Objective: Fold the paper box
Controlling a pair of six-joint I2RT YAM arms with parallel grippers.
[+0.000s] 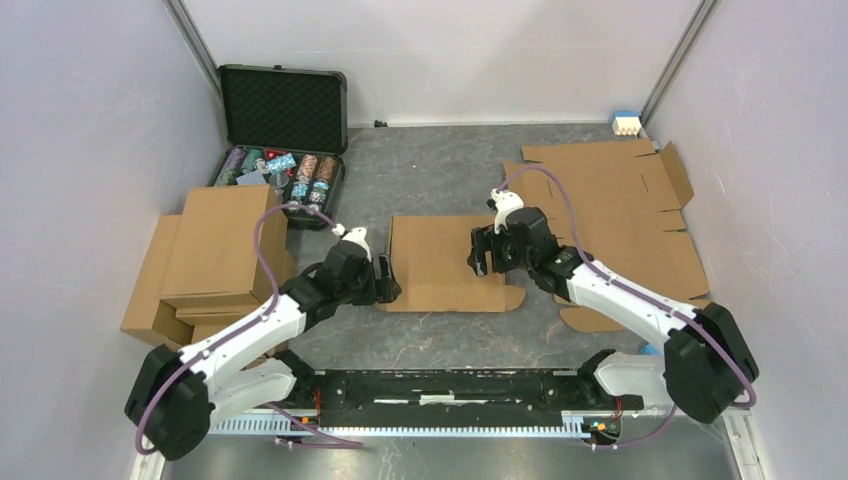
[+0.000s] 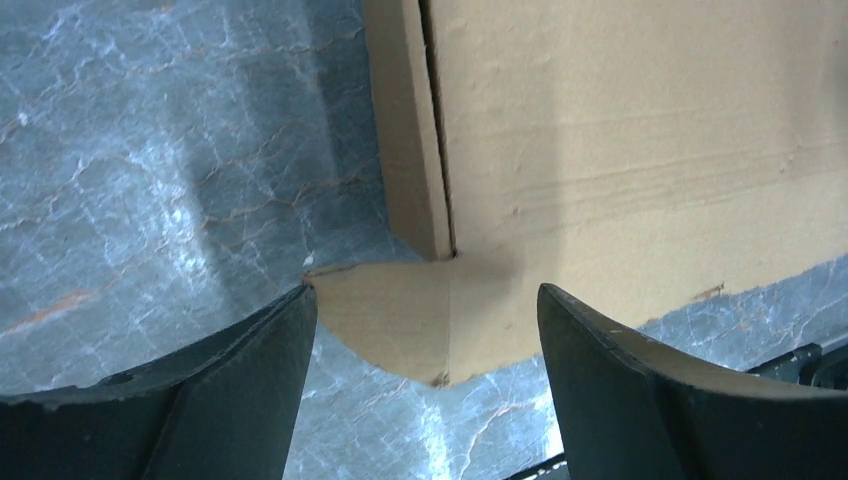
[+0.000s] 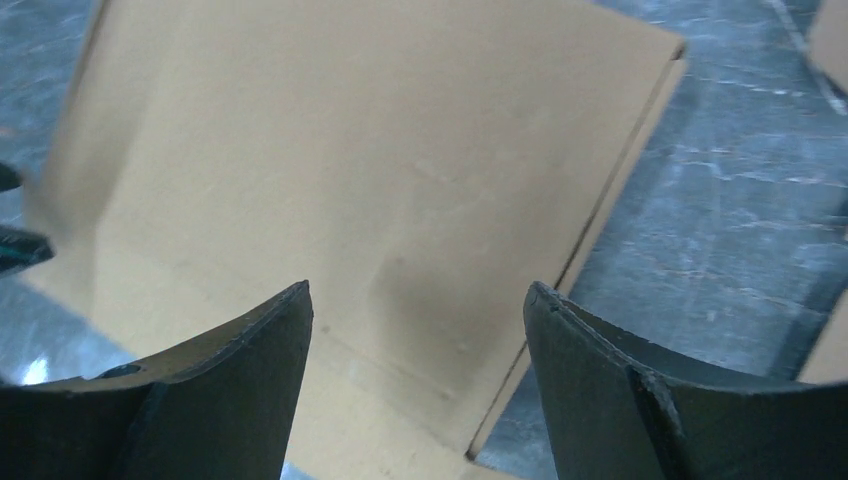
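The right arm's two black curved fingers [image 3: 235,400] stand spread wide at the near edge, over the paper box [image 3: 350,150], a plain brown corrugated cardboard panel that fills the left and middle as far as its far right corner. A narrow cardboard strip [image 3: 653,115], set off by a dark seam, runs along the box's right edge, with the grey marbled surface [image 3: 720,220] to its right. Slivers of other brown cardboard [image 3: 832,35] show at the far right corner and the right edge, and a small dark blurred part [image 3: 15,248] juts in at the left.
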